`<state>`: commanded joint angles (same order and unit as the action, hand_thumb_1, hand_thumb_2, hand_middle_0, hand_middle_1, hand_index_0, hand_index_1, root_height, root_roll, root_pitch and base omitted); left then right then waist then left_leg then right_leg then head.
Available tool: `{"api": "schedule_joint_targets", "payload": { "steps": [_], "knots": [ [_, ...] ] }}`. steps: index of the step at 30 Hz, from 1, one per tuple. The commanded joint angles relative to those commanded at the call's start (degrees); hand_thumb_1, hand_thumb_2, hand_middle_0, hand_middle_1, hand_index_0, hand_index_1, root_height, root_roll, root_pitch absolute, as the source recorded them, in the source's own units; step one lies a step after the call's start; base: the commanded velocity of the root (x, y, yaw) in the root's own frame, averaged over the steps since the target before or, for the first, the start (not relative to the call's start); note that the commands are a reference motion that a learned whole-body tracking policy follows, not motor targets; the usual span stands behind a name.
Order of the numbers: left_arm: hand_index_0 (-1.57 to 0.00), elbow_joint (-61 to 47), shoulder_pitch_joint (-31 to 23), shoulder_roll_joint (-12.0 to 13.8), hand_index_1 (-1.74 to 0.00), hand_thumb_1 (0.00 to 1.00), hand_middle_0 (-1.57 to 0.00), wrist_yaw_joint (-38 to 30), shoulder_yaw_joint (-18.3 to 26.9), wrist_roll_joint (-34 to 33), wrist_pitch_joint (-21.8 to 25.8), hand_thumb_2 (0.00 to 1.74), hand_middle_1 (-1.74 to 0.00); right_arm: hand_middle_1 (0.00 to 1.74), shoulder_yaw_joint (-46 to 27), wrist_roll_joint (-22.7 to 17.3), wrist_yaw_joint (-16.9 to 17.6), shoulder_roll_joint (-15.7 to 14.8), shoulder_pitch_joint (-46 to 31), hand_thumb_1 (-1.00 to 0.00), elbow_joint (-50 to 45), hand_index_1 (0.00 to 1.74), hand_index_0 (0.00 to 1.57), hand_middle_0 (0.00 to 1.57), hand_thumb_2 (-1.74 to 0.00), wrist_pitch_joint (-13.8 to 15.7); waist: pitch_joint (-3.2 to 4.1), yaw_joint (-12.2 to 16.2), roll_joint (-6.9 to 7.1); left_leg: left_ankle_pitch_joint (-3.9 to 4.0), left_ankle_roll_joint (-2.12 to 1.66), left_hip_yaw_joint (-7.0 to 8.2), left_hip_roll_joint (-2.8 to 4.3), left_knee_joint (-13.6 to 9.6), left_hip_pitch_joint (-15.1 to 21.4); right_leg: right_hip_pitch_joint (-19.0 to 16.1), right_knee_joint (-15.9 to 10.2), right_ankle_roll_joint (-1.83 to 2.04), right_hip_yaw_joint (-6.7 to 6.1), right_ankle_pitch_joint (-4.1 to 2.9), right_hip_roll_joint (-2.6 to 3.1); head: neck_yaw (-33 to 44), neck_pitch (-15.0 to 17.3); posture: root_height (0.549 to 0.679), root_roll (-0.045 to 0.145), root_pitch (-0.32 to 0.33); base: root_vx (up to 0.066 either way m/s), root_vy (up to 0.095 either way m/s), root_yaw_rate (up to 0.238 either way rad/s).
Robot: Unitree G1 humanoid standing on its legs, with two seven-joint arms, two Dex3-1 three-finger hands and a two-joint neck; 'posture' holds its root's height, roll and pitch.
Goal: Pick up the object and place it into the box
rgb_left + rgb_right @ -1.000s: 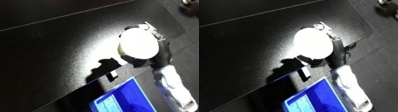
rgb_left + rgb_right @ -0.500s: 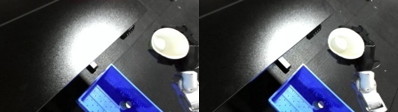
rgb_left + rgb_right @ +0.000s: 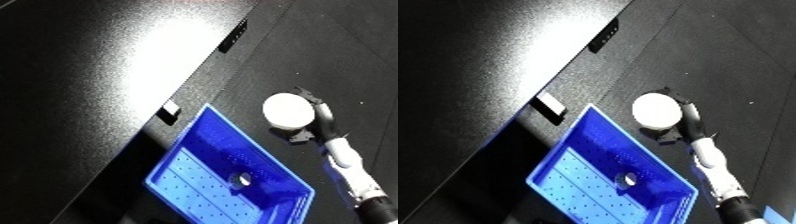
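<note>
A white round object (image 3: 289, 110), like a bowl or lid, is held by my right hand (image 3: 320, 122), whose black fingers curl round its right rim. It hangs over the dark floor just right of the blue bin's (image 3: 204, 131) far corner. The blue bin has a perforated floor with a round hole and sits beside the black table. My white right forearm (image 3: 351, 167) runs down to the lower right edge. The left hand shows in neither view.
A black table (image 3: 98, 75) with a bright glare patch fills the left. A small white tag (image 3: 169, 106) sits at its edge next to the bin. Dark floor (image 3: 338, 45) lies to the right.
The camera has swung, so the whole picture has shifted. The right hand with the white object has come off the table side and now hangs close to the bin's far right corner.
</note>
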<state>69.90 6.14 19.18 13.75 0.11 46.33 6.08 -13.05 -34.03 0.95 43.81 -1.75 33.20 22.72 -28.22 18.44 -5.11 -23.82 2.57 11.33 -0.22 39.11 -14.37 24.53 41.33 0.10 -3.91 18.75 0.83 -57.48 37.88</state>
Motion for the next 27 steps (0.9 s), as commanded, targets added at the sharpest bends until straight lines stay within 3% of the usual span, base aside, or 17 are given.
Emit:
{"api": "schedule_joint_targets", "payload": {
  "steps": [7, 18, 27],
  "knots": [
    [0.00, -0.09, 1.17, 0.20, 0.00, 0.00, 0.00, -0.21, -1.70, -1.57, -0.75, 0.00, 0.00, 0.00, 4.05, -2.35, -3.16, -0.20, 3.56, 0.00, 12.96, 0.00, 0.00, 0.00, 0.00, -0.76, 0.58, -1.62, -1.05, 0.65, -0.06, -1.07, -0.54, 0.26, -0.50, -0.25, 0.11, -0.24, 0.35, -0.03, -0.06, -4.20, 0.30, 0.639, 0.068, 0.006, -0.005, -0.042, 0.084],
    [0.00, -0.67, 1.99, 0.42, 0.00, 0.00, 0.00, -0.49, -3.04, -2.33, -1.89, 0.00, 0.00, 0.00, 7.51, 0.72, -4.86, -1.85, 4.85, 0.00, 20.15, 0.00, 0.00, 0.00, 0.00, 1.03, 1.11, -2.58, -1.66, 2.17, -0.65, -1.92, -0.77, 0.42, -1.59, 0.21, 0.29, -0.16, 0.80, -0.31, -0.03, -5.39, 0.50, 0.639, 0.068, 0.011, -0.011, -0.023, 0.055],
    [0.00, -0.99, 2.15, 0.56, 0.00, 0.00, 0.00, -0.48, -3.79, -2.46, -2.73, 0.00, 0.00, 0.00, 10.21, 2.47, -7.97, -3.17, 5.34, 0.00, 19.99, 0.00, 0.00, 0.00, 0.00, -0.10, 1.56, -3.68, -1.48, 2.90, -1.17, -2.77, -0.69, 0.72, -2.17, 0.16, 1.13, -0.28, 1.46, 0.17, -0.47, -3.45, 1.85, 0.638, 0.070, 0.008, -0.015, -0.024, 0.057]
  ]
}}
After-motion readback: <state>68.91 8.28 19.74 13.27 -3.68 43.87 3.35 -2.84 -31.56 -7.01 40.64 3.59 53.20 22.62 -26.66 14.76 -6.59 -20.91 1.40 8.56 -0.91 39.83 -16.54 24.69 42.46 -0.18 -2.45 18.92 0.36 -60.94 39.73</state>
